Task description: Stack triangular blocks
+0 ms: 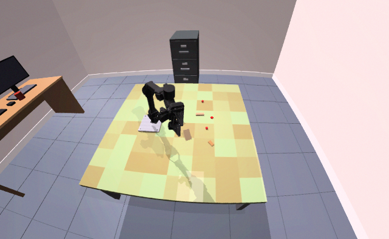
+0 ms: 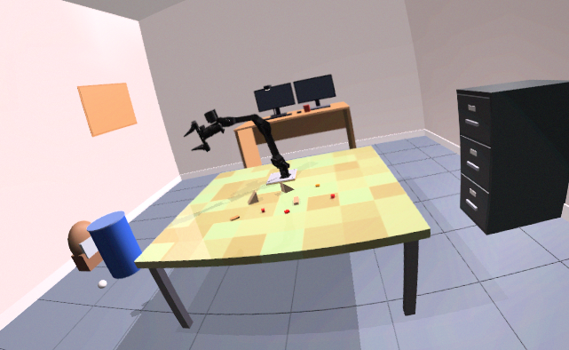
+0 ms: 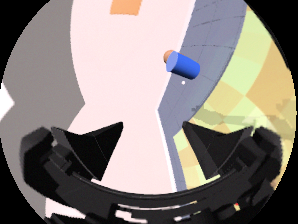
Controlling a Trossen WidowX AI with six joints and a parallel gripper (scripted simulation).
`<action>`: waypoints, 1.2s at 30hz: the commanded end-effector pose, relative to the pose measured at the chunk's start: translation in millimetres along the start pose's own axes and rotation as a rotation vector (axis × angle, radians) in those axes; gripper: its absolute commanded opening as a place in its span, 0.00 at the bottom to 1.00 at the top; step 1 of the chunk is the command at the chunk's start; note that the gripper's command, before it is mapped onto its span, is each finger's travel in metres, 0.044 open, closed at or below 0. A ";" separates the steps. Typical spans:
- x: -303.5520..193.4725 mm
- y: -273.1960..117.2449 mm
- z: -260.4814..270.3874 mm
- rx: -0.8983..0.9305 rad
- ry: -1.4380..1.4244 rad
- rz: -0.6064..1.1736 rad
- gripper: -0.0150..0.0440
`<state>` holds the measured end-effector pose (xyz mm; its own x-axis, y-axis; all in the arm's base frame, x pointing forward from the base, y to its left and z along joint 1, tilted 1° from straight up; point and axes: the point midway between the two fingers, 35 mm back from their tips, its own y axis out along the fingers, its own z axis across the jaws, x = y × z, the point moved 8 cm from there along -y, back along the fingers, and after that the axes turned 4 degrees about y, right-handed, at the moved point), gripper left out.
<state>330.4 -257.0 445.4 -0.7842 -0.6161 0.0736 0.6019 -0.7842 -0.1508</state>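
One brown triangular block point(image 1: 187, 134) point(image 2: 253, 198) stands on the checkered table point(image 1: 152, 164) point(image 2: 328, 231), sloped side up. The other triangular block point(image 2: 287, 187) stands closer to the arm's white base plate point(image 1: 147, 125) point(image 2: 280, 178); in the top view the arm hides it. My gripper point(image 1: 176, 127) point(image 2: 197, 138) point(image 3: 153, 124) is open and empty. It hangs high in the air above the table's side nearest the pink wall, well clear of both blocks. The wrist view shows neither block, but does show the pink wall, the floor and part of the table point(image 3: 250, 100).
Small red cubes point(image 1: 212, 117) point(image 2: 287, 211) and small orange blocks point(image 1: 210, 142) point(image 2: 235, 218) lie scattered on the table. A blue cylinder point(image 2: 113, 244) point(image 3: 183, 65) stands on the floor by the pink wall. A filing cabinet point(image 1: 184, 57) and a desk point(image 2: 293, 122) stand off the table.
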 end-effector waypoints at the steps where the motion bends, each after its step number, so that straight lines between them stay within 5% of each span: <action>1: -34.0 1.7 -48.1 -0.212 -0.213 0.135 1.00; 21: -116.0 -106.0 -232.9 -1.020 -1.108 1.003 1.00; 36: -117.5 -109.7 -240.6 -1.042 -1.131 1.035 1.00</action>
<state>320.0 -81.8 220.5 0.5093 -0.8589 0.0532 0.0554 -0.0290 -0.9980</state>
